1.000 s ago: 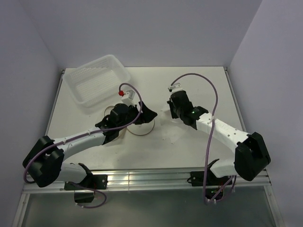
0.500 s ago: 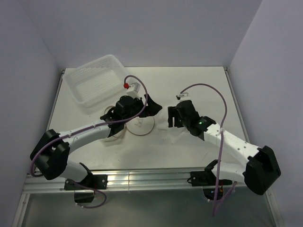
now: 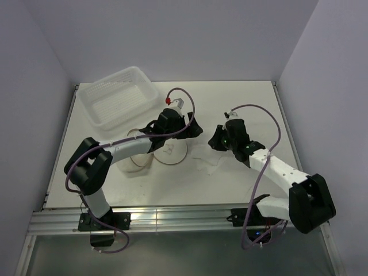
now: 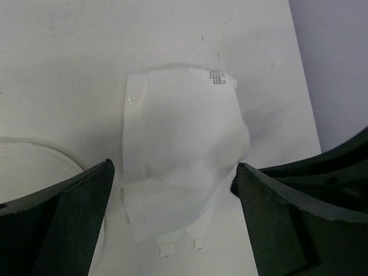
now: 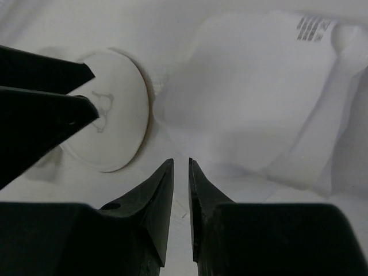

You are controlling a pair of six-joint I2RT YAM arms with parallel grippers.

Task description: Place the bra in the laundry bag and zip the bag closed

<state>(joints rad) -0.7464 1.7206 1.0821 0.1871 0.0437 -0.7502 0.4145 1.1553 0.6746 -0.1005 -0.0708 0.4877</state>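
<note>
A white table (image 3: 253,103) stands between pale lavender walls (image 3: 172,40), with a perforated plastic basket (image 3: 118,103) at its back left. The bra (image 4: 184,144) lies mid-table, just beside the laundry bag (image 5: 109,132). The left gripper (image 4: 172,172) spreads wide over the bra. The right gripper (image 5: 181,167) shows a thin, empty gap.

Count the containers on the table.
2: the basket in the far-left corner, and the laundry bag at centre, just left of the bra. No others show, though the arms cover some surface.
</note>
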